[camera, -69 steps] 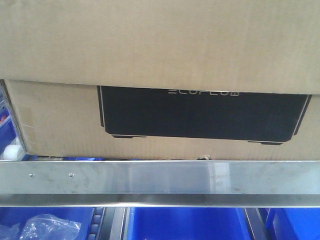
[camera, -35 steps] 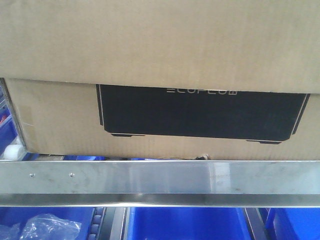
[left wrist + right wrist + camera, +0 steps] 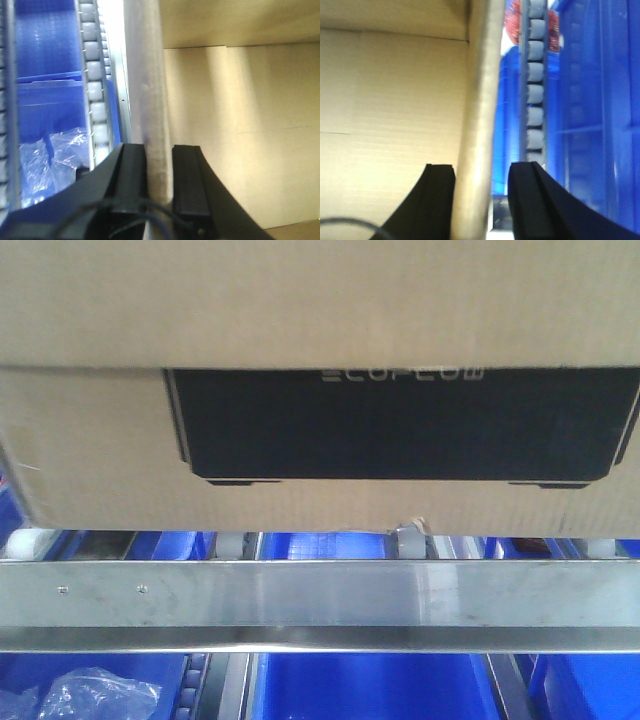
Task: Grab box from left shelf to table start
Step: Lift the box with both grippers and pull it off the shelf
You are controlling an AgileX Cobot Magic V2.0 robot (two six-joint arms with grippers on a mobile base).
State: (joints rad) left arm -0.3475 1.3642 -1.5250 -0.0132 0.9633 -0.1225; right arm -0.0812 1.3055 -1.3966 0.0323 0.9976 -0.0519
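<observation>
The brown cardboard box (image 3: 100, 470) with its black ECOFLOW panel fills the upper front view. Its bottom edge hangs just above the left shelf's silver front rail (image 3: 320, 605). In the left wrist view my left gripper (image 3: 159, 150) is shut on the box's grey-lit edge, with the tan box (image 3: 240, 125) face to its right. In the right wrist view my right gripper (image 3: 482, 167) straddles the box's other edge. Its left finger touches the box (image 3: 390, 100) and a blue gap shows before the right finger. The table is out of view.
Blue plastic bins (image 3: 370, 690) sit below the rail, one holding a clear plastic bag (image 3: 100, 695). Roller tracks run beside each gripper (image 3: 95, 100) (image 3: 536, 90), with blue bin walls beyond them.
The box has risen and come slightly closer in the front view. Its bottom edge now stands clear of the rail, with rollers and blue bins showing in the gap.
</observation>
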